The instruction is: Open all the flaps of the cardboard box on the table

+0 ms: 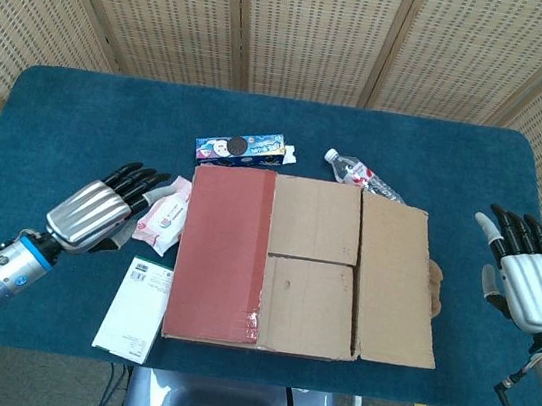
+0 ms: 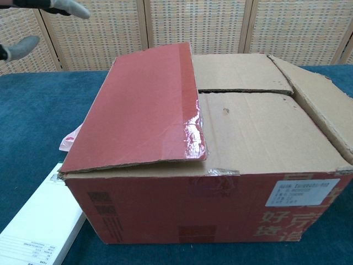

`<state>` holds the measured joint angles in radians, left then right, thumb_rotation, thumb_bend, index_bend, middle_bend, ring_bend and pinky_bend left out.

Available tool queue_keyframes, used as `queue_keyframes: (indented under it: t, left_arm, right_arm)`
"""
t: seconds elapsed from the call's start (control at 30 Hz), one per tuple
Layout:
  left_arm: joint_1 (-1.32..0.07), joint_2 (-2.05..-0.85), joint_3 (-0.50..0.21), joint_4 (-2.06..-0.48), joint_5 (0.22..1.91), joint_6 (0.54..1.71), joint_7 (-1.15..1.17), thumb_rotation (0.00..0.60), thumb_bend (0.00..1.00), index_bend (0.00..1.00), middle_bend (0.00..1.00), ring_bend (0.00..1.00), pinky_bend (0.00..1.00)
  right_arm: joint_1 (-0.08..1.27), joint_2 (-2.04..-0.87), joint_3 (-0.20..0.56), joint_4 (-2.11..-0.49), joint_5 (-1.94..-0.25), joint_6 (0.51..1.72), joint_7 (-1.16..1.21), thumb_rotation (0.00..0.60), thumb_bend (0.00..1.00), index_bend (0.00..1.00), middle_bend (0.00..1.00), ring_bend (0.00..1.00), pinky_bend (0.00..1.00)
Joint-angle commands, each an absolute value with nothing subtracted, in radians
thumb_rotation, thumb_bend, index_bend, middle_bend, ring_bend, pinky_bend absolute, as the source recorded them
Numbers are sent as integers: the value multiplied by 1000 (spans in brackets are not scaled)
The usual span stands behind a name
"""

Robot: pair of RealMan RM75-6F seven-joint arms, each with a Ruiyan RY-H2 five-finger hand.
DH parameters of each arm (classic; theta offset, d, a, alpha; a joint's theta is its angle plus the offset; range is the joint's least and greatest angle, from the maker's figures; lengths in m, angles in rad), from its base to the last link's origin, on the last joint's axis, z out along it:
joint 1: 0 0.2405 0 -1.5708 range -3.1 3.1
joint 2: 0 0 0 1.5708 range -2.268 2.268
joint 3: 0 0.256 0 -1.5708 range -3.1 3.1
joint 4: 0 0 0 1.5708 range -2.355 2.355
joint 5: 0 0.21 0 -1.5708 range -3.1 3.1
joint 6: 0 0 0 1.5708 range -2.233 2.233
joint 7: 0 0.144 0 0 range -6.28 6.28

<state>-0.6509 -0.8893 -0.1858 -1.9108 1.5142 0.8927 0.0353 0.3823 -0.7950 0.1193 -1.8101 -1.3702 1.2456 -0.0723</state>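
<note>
The cardboard box (image 1: 292, 267) (image 2: 220, 165) stands at the table's front middle. Its red left flap (image 1: 221, 254) (image 2: 140, 110) lies closed over the top. The two brown inner flaps (image 1: 310, 264) (image 2: 242, 99) lie flat. The right flap (image 1: 396, 281) (image 2: 322, 102) is folded outward past the box edge. My left hand (image 1: 100, 211) hovers open, fingers spread, just left of the box, over the pink packet; only its fingertips (image 2: 66, 6) show at the chest view's top left. My right hand (image 1: 526, 279) is open, well right of the box, holding nothing.
A pink wipes packet (image 1: 162, 214) and a white box (image 1: 135, 307) (image 2: 36, 232) lie left of the box. Behind it lie a blue carton (image 1: 244, 147) and a plastic bottle (image 1: 358, 172). A folding screen stands behind the blue table (image 1: 81, 116).
</note>
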Motion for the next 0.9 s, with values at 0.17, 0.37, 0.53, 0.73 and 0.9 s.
queue_keyframes:
  t: [0.17, 0.37, 0.53, 0.73, 0.9]
  left_arm:
    - [-813, -953, -237, -1868, 1543, 747, -62, 600, 782, 0, 0, 0, 0]
    - [-900, -982, -245, -1842, 1549, 663, -97, 600, 880, 0, 0, 0, 0]
    - [-990, -1042, -262, -1810, 1520, 589, -93, 600, 947, 0, 0, 0, 0]
    - [-1056, -1111, -268, -1786, 1448, 545, -72, 600, 961, 0, 0, 0, 0]
    - [-1099, -1165, -266, -1758, 1389, 523, -45, 600, 968, 7, 11, 0, 0]
  right_arm:
    - [354, -809, 113, -1809, -1343, 1257, -93, 600, 704, 0, 0, 0, 3]
    - [342, -819, 112, -1803, -1336, 1256, -84, 600, 718, 0, 0, 0, 4]
    - [334, -828, 112, -1793, -1336, 1253, -75, 600, 724, 0, 0, 0, 3]
    - [322, -829, 112, -1783, -1340, 1254, -57, 600, 726, 0, 0, 0, 4]
    - [312, -826, 111, -1774, -1342, 1253, -39, 600, 724, 0, 0, 0, 3]
